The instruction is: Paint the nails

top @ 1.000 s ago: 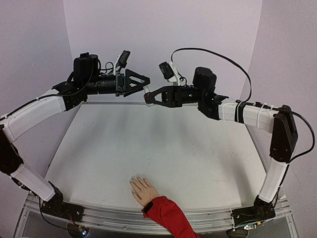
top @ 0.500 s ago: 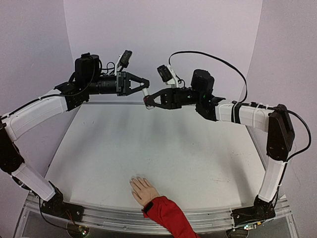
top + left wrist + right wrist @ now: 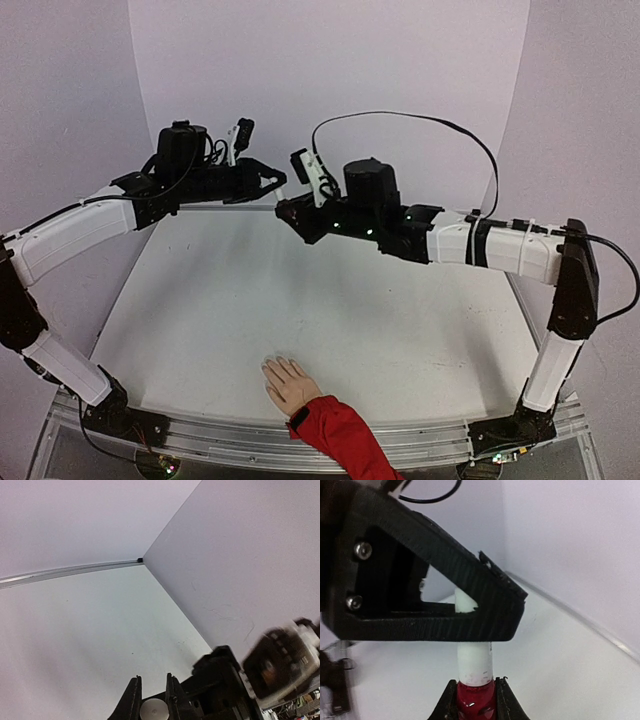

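- A second ago the left gripper (image 3: 277, 184) was already closed on the white cap (image 3: 474, 661). Now its jaws are still closed on that cap, and the right arm has swung leftward.
- The right gripper (image 3: 476, 695) clamps the dark-red body of the polish bottle (image 3: 476, 706).
- Both grippers meet in the air above the far side of the table (image 3: 400, 320).
- The mannequin hand (image 3: 288, 384), in its red sleeve (image 3: 340, 430), lies flat at the near edge, unmoved and well apart from both grippers.
- The nails (image 3: 272, 366) are too small for us to judge; some perhaps look darker.
- The bottle's base is cut off in the right wrist view.
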{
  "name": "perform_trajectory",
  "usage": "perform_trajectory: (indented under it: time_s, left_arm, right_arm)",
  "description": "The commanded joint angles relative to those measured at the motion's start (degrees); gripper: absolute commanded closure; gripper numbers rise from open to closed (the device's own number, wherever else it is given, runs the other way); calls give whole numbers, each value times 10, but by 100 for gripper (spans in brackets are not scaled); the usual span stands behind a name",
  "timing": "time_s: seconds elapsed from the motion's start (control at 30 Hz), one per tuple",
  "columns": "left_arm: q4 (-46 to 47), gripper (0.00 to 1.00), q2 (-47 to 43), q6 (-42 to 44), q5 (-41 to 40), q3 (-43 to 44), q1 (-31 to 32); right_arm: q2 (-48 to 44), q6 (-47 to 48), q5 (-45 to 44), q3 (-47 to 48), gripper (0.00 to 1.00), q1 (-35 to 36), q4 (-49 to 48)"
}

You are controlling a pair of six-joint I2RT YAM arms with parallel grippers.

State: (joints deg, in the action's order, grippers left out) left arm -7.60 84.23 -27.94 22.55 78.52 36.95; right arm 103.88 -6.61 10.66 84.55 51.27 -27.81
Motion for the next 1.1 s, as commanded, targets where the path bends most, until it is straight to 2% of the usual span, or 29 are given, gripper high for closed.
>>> perform_trajectory:
  time_s: [0.0,0.07,0.17,0.3,0.33,0.4,0.5,0.67,0.8,0.93,1.03,1.07]
  left_arm:
    - [-56,100,-20,3,-49,40,14]
    - [-57,100,-17,-6,-53,38,14]
    - [-58,100,-16,-14,-51,36,14]
    - [-57,100,-19,-15,-37,34,14]
    - [-57,100,-21,-14,-35,34,14]
    - [-55,92,-24,-10,-33,34,14]
    - [-49,74,-26,-6,-14,38,14]
    - [-28,46,-21,-11,61,51,14]
    - [27,24,-23,-25,129,36,14]
    - [82,19,-16,-50,187,28,14]
    - [102,21,-19,-54,194,22,14]
    - [108,26,-20,-52,199,21,14]
  right_arm:
    - [14,197,-454,44,100,69,-41]
    - [33,221,-484,61,100,87,-61]
    - [50,220,-464,81,100,94,-61]
    - [29,194,-360,61,100,87,-59]
    - [19,183,-316,52,100,80,-56]
    - [0,156,-200,42,100,58,-32]
    - [-21,115,11,29,100,14,-1]
    - [-45,49,208,22,100,-35,29]
    - [-46,-19,410,21,100,-95,14]
    - [-19,-60,561,53,100,-114,9]
    - [-12,-81,607,66,100,-114,0]
    - [-11,-86,605,66,100,-113,-3]
